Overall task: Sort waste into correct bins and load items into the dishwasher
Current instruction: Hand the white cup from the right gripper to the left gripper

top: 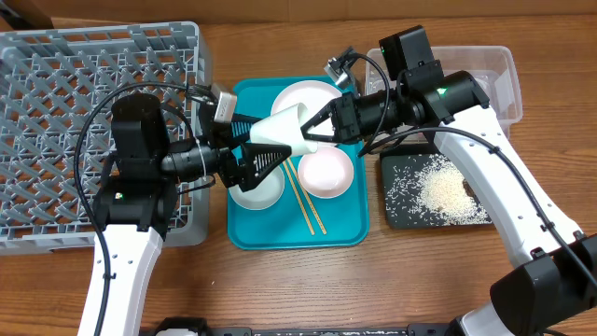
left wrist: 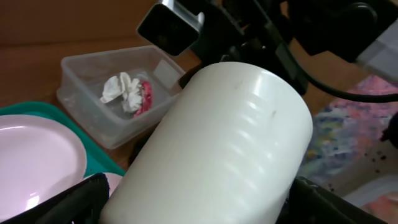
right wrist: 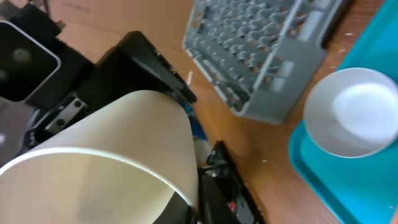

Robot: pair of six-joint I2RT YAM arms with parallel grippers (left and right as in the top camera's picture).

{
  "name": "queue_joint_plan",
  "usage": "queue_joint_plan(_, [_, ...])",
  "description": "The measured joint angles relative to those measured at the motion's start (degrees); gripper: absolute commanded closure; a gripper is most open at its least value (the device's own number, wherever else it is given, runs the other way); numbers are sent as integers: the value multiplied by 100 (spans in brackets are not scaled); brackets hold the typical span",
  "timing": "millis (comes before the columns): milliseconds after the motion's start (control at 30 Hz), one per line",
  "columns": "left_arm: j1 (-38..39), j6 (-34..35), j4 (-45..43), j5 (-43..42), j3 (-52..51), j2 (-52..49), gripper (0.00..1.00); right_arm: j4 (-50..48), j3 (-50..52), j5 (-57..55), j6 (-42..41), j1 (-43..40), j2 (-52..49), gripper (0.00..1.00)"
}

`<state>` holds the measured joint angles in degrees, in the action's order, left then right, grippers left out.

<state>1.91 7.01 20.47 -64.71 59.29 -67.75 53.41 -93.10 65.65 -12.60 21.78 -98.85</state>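
Above the teal tray (top: 340, 229) at the table's middle, the small white cup (top: 280, 131) hangs on its side between both arms. The right pincer (top: 315, 124) is pressed together on the cup's rim. The left pincer (top: 272, 145) stands spread wide about its body. The chopsticks (top: 306, 201) and pink bowl (top: 325, 173) lie on the tray. Rice (top: 446, 191) covers the black tray (top: 396, 215) near the right edge. The tissue (left wrist: 118, 87) and wrapper (left wrist: 146, 96) sit in the clear tub (left wrist: 81, 68). The dish rack (top: 56, 121) lies along the left edge.
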Motion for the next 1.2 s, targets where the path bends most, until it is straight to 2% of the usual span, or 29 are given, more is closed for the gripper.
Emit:
queue_joint_plan(200, [0,-2,-33,-435,0,0,20,-26,0,404,31,0,0,96])
queue_joint_plan(367, [0,-15,-42,-614,0,0,20,-24,0,522,39,4,0,96])
queue_joint_plan(467, [0,-11,-111,-693,0,0,24,-26,0,584,42,22,0,96])
queue_joint_plan(533, [0,-13,-157,-752,0,0,28,-28,0,608,46,39,0,96])
queue_joint_plan(767, [-2,-13,-212,-881,0,0,52,-24,0,737,59,33,0,96])
queue_joint_plan(900, [-2,-13,-212,-881,0,0,53,-22,0,743,59,33,0,96])
queue_joint_plan(1000, [-2,-13,-212,-852,0,0,54,-20,0,732,68,33,0,78])
queue_joint_plan(1200, [37,-13,-179,-168,0,0,61,382,0,68,72,103,0,62])
